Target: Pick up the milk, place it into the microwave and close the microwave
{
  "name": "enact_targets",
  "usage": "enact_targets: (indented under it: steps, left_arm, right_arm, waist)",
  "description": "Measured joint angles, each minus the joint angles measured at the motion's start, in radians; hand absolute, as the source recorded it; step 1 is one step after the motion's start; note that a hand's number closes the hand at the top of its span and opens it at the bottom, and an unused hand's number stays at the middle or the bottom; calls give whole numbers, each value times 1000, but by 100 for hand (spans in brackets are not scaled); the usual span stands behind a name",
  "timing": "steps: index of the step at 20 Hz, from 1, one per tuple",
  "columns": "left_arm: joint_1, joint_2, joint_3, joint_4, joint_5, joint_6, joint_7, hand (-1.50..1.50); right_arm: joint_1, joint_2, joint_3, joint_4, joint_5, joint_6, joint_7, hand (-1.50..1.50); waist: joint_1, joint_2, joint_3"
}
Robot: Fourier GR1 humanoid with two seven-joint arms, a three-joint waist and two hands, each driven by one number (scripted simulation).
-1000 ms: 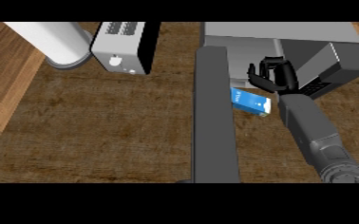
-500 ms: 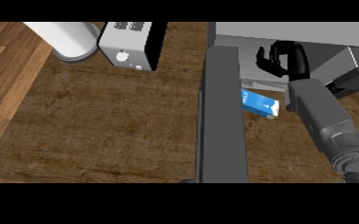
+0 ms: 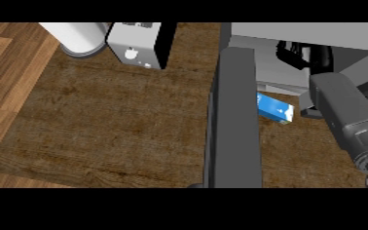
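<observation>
The milk (image 3: 275, 108), a blue and white carton, lies on its side on the wooden counter, just in front of the microwave's (image 3: 302, 31) open mouth. The microwave's dark grey door (image 3: 231, 122) stands open, swung out toward me, left of the carton. My right hand (image 3: 302, 54) is up at the microwave's opening, beyond the carton and apart from it, fingers relaxed and holding nothing. Its grey forearm (image 3: 339, 112) passes to the right of the milk. My left hand does not show.
A silver toaster (image 3: 140, 44) stands at the back, left of the door. A white cylinder (image 3: 75, 36) on a grey base is further left. A lighter strip of wood runs down the counter's (image 3: 108, 122) left edge.
My right hand has moved from just above the milk up toward the microwave's opening. The milk still lies on the counter. The whole view has shifted slightly rightward.
</observation>
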Motion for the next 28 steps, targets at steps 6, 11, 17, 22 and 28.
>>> enact_targets:
  steps: [6,11,17,22,28]
  left_arm:
    - [-26,10,-9,18,-8,-3,2,-150]
    - [-43,14,-12,26,-11,-1,1,-150]
    - [-62,28,-3,36,-30,2,2,-150]
    - [-78,45,4,44,-44,0,2,-150]
    - [-94,57,2,53,-65,-4,5,-150]
  right_arm:
    - [-9,-22,-9,6,-2,-26,9,150]
    - [-16,-38,-18,9,-6,-35,13,150]
    - [-21,-59,-27,11,-11,-33,14,150]
    - [-25,-69,-31,14,-11,-35,14,150]
    - [-28,-83,-26,23,-3,-71,30,-150]
  waist:
    - [15,12,1]
    - [27,17,2]
    - [39,25,4]
    - [50,31,5]
    - [56,35,1]
